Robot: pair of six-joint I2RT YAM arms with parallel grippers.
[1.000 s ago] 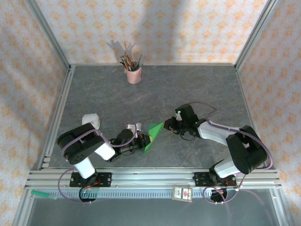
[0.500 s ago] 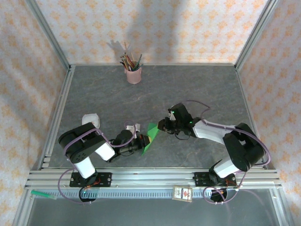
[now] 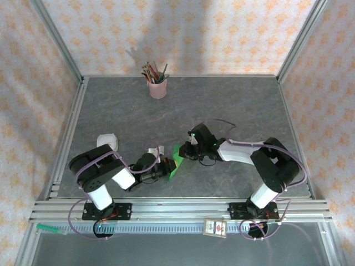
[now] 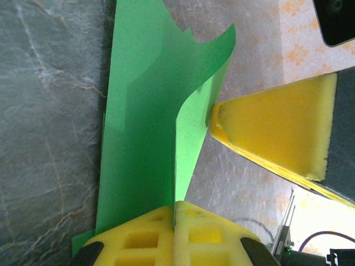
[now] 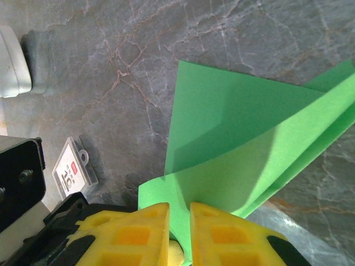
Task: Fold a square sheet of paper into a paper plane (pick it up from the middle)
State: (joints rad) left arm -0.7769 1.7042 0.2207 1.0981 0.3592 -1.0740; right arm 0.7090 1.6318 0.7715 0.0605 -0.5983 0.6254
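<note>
The square sheet of paper [image 3: 176, 160] is bright green and partly folded, standing on edge between the two grippers at the table's near middle. My left gripper [image 3: 167, 169] is shut on its lower edge; in the left wrist view the yellow pads [image 4: 144, 238] pinch the paper [image 4: 144, 127] at a crease. My right gripper [image 3: 182, 155] reaches in from the right. In the right wrist view its jaws [image 5: 178, 221] stand a narrow gap apart around a curled flap of the paper [image 5: 238, 138]. One right finger [image 4: 277, 133] touches the flap's edge.
A pink cup of pencils [image 3: 157, 86] stands at the back. A white object [image 3: 107, 141] lies just behind the left arm. A small white dark-bordered card [image 5: 72, 169] lies on the table just behind the left gripper. Metal frame rails border the table.
My right gripper has moved left onto the paper's upper flap and its jaws have narrowed. The left gripper has kept its hold in place.
</note>
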